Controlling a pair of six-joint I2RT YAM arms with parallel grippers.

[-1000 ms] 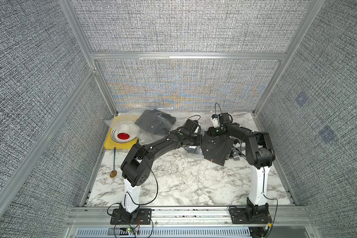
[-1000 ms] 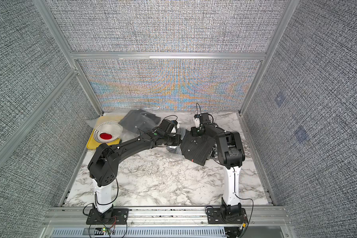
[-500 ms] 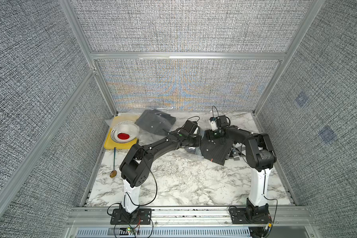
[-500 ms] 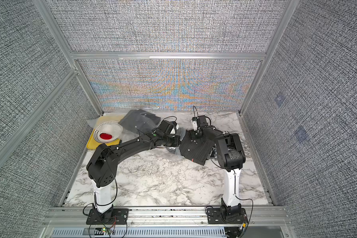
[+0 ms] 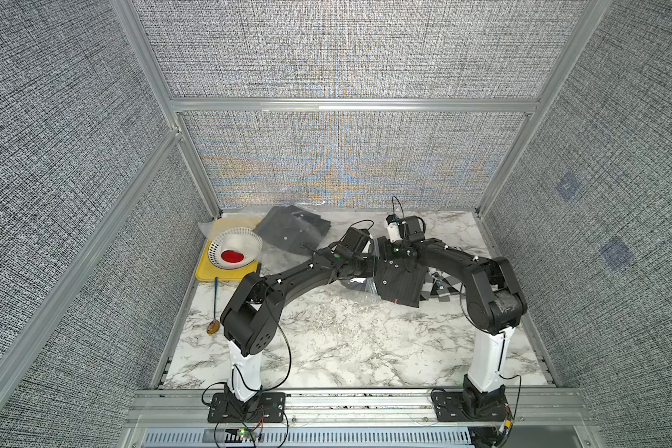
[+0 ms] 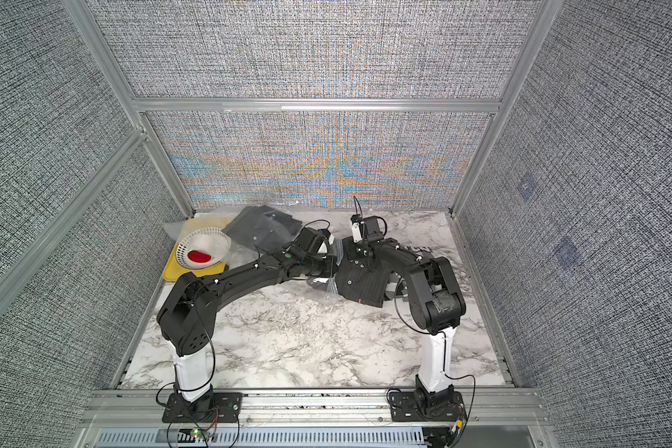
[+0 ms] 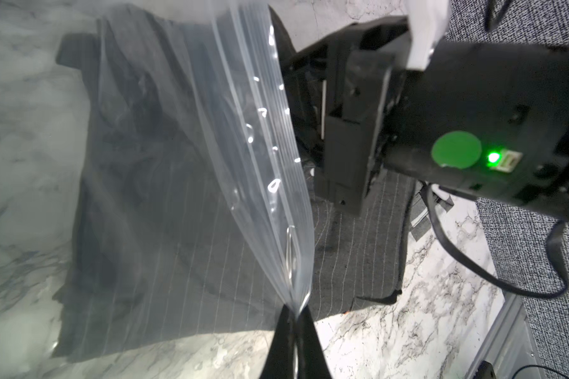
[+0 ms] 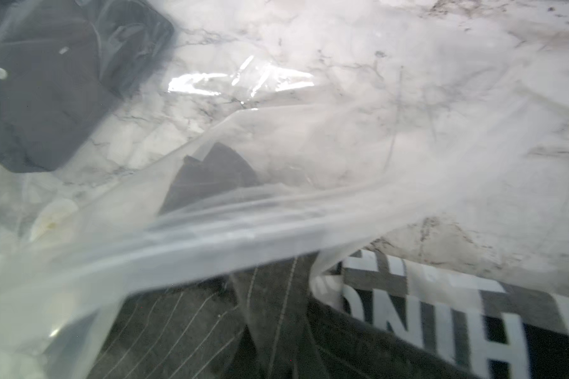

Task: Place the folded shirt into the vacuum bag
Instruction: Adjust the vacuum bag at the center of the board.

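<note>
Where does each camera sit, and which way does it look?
Both top views: high in front, looking down at the table; left arm and right arm show.
Left wrist: on the left arm, facing the striped shirt; left gripper pinches the bag; right arm shows.
Right wrist: on its arm, looking through the bag; no arm shows.
Wrist views share bag, shirt.

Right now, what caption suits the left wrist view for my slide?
Left fingers pinch the zip edge of the vacuum bag, raised over the pinstriped folded shirt on the marble table.
</note>
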